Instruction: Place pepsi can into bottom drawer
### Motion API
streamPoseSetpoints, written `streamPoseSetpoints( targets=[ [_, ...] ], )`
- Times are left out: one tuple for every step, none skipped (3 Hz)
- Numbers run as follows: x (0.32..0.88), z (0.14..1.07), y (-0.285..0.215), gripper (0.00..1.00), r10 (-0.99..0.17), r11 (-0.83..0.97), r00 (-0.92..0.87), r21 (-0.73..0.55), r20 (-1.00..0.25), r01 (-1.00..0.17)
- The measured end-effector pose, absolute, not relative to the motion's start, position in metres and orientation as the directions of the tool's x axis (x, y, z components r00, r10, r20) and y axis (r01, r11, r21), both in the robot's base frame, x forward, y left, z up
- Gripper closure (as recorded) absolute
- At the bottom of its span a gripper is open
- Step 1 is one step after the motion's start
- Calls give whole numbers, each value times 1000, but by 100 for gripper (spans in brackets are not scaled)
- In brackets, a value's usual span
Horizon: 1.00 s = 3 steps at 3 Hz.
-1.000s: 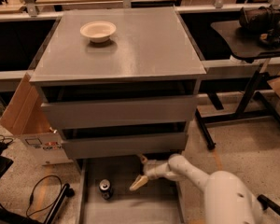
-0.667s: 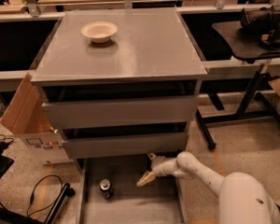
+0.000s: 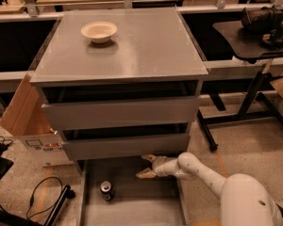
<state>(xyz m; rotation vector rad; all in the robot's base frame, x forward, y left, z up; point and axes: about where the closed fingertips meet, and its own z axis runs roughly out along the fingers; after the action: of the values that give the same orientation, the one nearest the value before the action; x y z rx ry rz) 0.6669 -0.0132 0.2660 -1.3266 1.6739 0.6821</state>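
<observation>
The pepsi can (image 3: 106, 190) stands upright in the bottom drawer (image 3: 132, 206), near the drawer's left side. The drawer is pulled out as a shallow grey tray below the two flat-fronted drawers of the grey cabinet (image 3: 120, 112). My gripper (image 3: 146, 166) is over the drawer's back right part, just under the middle drawer front. Its two pale fingers are spread apart and hold nothing. The gripper is to the right of the can and clear of it.
A white bowl (image 3: 99, 31) sits on the cabinet top. A cardboard box (image 3: 26, 121) leans at the cabinet's left side. Cables and a black object (image 3: 47, 199) lie on the floor at left. A black table and its legs (image 3: 254, 79) stand to the right.
My gripper has drawn back up and to the right, away from the can, toward the middle drawer front. The can has stayed in place in the bottom drawer.
</observation>
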Motion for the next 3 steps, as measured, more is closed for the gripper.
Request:
streamPoseSetpoints(
  targets=[
    [663, 265, -12, 60, -490, 270, -55, -92, -870, -958],
    [633, 268, -34, 91, -585, 241, -75, -84, -808, -967],
    [593, 283, -51, 100, -647, 225, -109, -52, -755, -973]
  ],
)
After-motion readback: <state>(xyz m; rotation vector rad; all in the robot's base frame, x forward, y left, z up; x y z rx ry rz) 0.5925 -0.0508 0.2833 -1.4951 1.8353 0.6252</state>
